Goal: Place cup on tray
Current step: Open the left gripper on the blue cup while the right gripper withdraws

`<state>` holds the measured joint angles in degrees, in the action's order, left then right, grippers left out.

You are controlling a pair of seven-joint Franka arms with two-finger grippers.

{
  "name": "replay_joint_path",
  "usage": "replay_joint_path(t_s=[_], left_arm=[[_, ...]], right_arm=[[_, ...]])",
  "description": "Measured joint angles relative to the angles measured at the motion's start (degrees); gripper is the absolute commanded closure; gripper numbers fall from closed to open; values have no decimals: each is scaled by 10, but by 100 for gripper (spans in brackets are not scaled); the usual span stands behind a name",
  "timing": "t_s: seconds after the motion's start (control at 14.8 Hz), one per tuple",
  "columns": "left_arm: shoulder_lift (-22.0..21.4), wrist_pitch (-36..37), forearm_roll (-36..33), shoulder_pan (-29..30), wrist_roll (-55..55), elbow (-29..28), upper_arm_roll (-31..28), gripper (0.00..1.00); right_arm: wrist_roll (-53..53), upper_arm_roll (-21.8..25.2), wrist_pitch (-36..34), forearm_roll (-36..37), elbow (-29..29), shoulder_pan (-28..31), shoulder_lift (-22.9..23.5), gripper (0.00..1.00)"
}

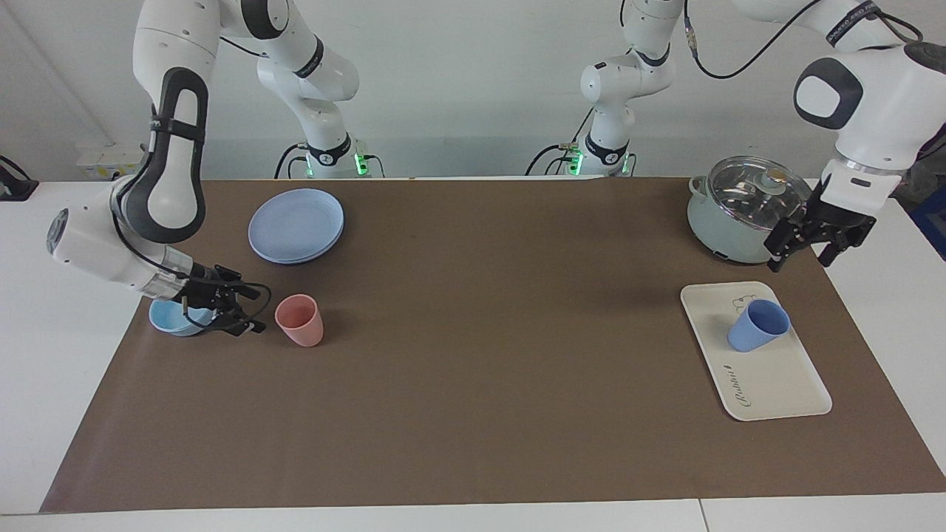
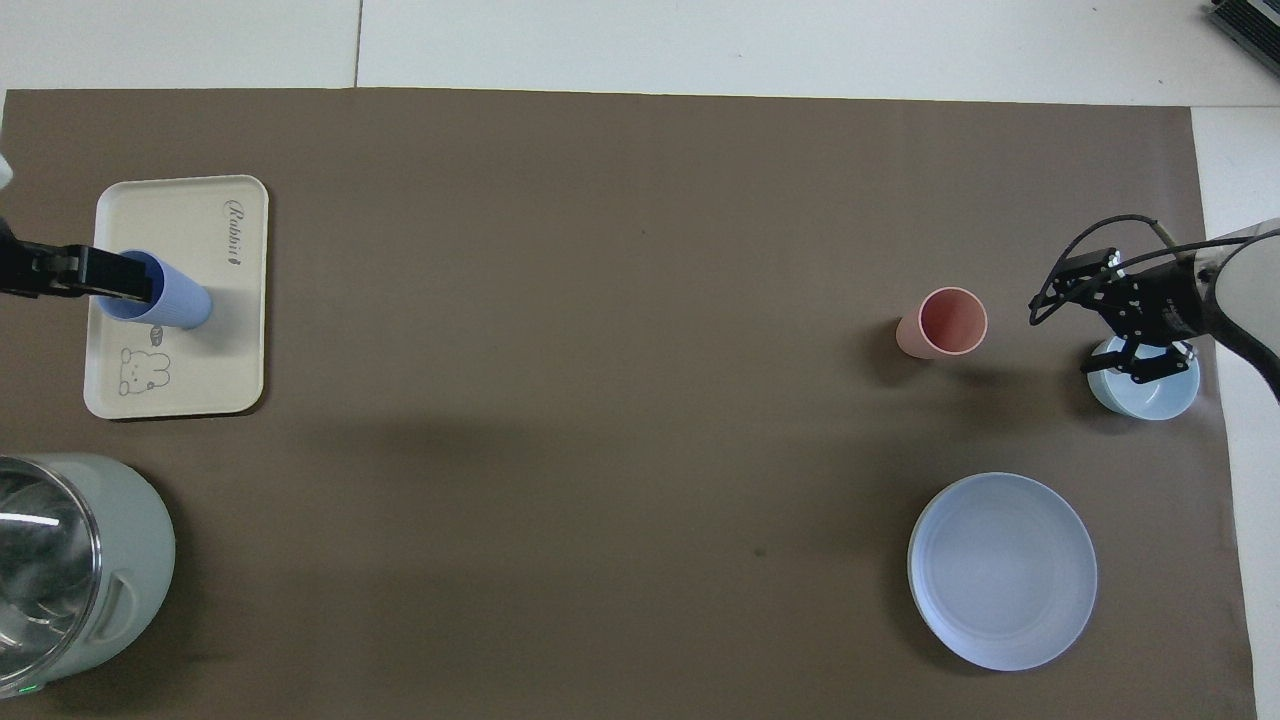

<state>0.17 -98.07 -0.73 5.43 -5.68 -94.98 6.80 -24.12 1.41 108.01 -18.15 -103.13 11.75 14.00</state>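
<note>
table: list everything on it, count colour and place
cup: 1, periwinkle blue, upright on the tray
tray: 1, cream, toward the left arm's end
pot: 1, pale green with glass lid, nearer the robots than the tray
pink tumbler: 1, pink, toward the right arm's end
bowl: 1, light blue, beside the pink tumbler
plate: 1, blue, nearer the robots than the tumbler
left end effector: open, raised beside the pot
right end effector: open, over the bowl
</note>
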Motion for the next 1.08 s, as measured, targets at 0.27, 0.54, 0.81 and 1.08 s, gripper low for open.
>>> replay_joint_path(t_s=[0.27,0.54,0.81,1.08], left_arm=[[-25,47,-1,-12,-58,-27,1,0],[-38,54,14,-23,-34,-48,2,0],[-50,52,41,-34,25,-34,2,0],[-47,53,25,-36,26,-1,1,0]], right_arm=[[75,-1,-36,47,0,-24,-48,0],[112,-3,-68,81,2,-76,-109,0],[114,-9,-78,134,24,-102,-146,0],[124,-10,-130,167,90,-104,-146,0]])
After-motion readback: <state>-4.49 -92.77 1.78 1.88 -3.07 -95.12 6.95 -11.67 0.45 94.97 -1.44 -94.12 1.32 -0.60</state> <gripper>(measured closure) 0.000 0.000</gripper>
